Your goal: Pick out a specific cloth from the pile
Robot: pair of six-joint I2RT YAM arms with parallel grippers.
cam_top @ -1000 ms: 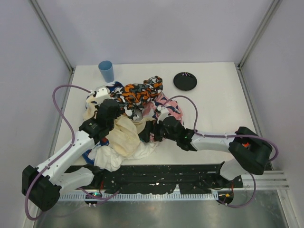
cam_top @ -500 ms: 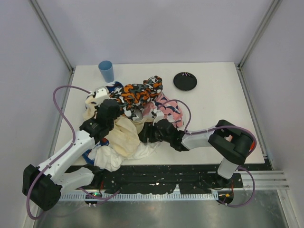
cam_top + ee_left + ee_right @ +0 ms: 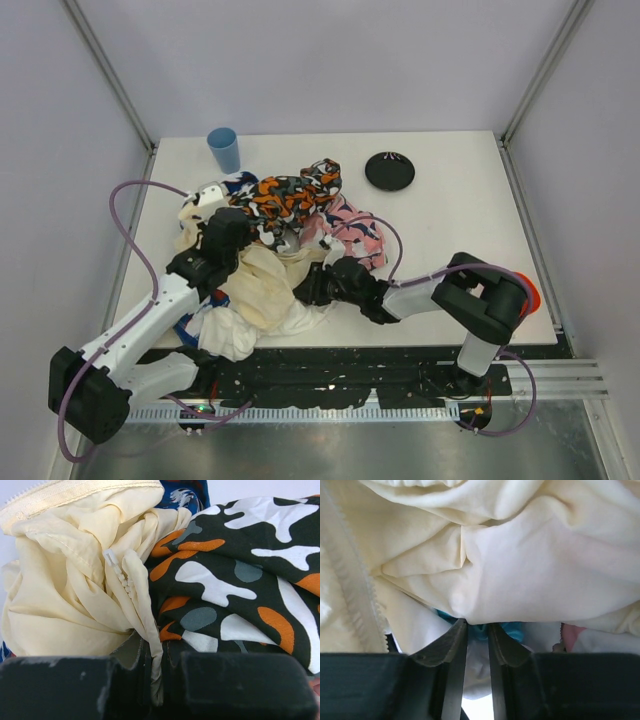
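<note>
The pile [image 3: 285, 215] of mixed fabrics lies left of the table's middle. Only a small strip of the teal cloth [image 3: 512, 629] shows, tucked under the cream cloth [image 3: 520, 565]; in the top view it is hidden. My right gripper [image 3: 477, 627] is pushed in low under the cream folds [image 3: 262, 285], jaws drawn nearly together on the teal strip with some white fabric. From above, the right gripper [image 3: 308, 287] is at the pile's near right edge. My left gripper [image 3: 157, 675] is shut on a cream fold [image 3: 75, 580], beside the orange-black-white cloth [image 3: 225, 580].
A blue cup [image 3: 224, 150] stands at the back left and a black disc [image 3: 390, 171] at the back right. Pink patterned fabric [image 3: 358, 238] lies just behind my right gripper. The left arm's cable [image 3: 125, 225] loops out beyond the table's left edge.
My right gripper pushed left, deeper under the cream cloth, its jaws going from wide open to nearly together, and the arm's elbow folded in. The left gripper held still.
</note>
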